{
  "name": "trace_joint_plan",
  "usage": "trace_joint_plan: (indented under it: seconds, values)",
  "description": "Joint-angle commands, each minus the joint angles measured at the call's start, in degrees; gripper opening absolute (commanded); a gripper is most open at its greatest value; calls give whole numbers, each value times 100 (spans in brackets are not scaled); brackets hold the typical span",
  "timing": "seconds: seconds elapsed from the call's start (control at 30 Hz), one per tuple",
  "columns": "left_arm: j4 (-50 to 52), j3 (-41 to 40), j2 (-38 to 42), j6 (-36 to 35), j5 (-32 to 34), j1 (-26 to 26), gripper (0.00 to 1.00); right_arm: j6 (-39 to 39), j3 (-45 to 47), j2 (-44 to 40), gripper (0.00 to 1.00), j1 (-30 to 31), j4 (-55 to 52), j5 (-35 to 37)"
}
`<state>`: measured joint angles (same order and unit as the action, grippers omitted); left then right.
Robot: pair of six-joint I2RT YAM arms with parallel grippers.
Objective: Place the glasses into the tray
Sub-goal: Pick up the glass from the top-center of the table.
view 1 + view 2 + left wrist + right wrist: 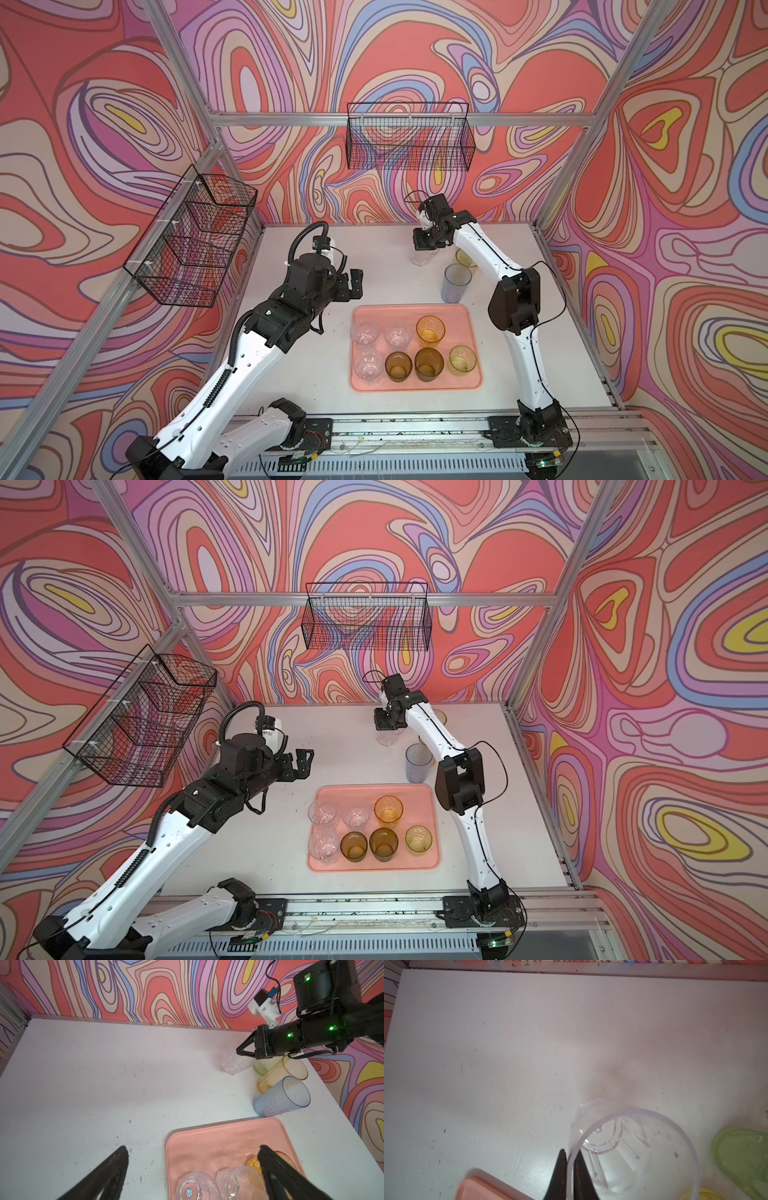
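1. In both top views the tray (399, 312) lies near the front middle of the table (324, 374). It holds 7 glasses (430, 328): 3 clear at its 9 o'clock side, then 2 brown, 1 amber and 1 yellow-green toward 3 o'clock.
2. At the tray's 12 o'clock, the right gripper (424, 246) sits over a clear glass (423, 259). From above, the grip itself is hidden.
3. The right wrist view shows it: the fingers (560, 1174) are clamped on that glass's rim, 1 inside and 1 outside.
4. A blue glass (455, 282) stands just beside the tray at 1 o'clock. A yellow glass (464, 257) stands beyond it, partly behind the right arm (478, 249).
5. The wrist views show a green glass (260, 1068) between the clear and yellow ones. I cannot pick it out in the top views.
6. The left gripper (351, 286) hangs at the tray's 10 o'clock, jaws wide apart and holding nothing. Its wrist view shows 1 finger (112, 1167) over the table and the other over the tray.
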<state>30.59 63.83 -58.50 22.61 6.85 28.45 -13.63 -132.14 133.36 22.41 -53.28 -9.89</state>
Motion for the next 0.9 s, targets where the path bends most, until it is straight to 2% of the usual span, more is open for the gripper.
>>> trace_joint_plan:
  seconds: [0.0, 0.27, 0.53, 0.67, 0.87]
  values:
    - [-53, -44, 136, 72, -80, -32, 100, -109, 23, -491, 0, 82, 199, -248]
    - [61, -69, 335, 236, -113, -32, 100, -143, -41, -964, 0, 319, 34, -269]
    - [189, -13, 337, 420, -362, -25, 100, -90, 213, -1669, 0, 696, -122, 13]
    - [279, -11, 365, 501, -495, -24, 100, -87, 603, -2136, 0, 838, -148, 247]
    - [434, -122, 509, 593, -806, -31, 100, -236, 1732, -3053, 0, 948, 87, 353]
